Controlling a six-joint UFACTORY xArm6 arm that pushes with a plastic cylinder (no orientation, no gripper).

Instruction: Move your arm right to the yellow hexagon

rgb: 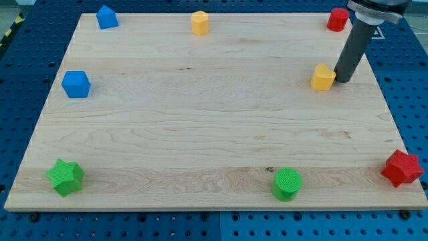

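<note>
In the camera view a pale wooden table (200, 134) lies on a blue pegboard (20, 80). The dark rod comes down from the view's top right, and my tip (343, 81) rests on the table just to the view's right of a yellow block (324, 77), close beside it; whether the two touch I cannot tell. That block looks like a small heart. The tool here is only this rod, a single piece with no parts to stand apart or together, and it holds nothing.

The yellow hexagon (200, 22) stands near the view's top edge, a little left of the middle, well apart from my tip.

A red block (338, 19) sits in the top right corner, just beside the rod's upper part; its shape is unclear. A blue house-like block (106, 17) is at the top left, and a blue cube (76, 84) lies near the left edge. Along the bottom sit a green star (65, 177) at the left, a green cylinder (287, 184) right of the middle, and a red star (402, 168) at the right corner.
</note>
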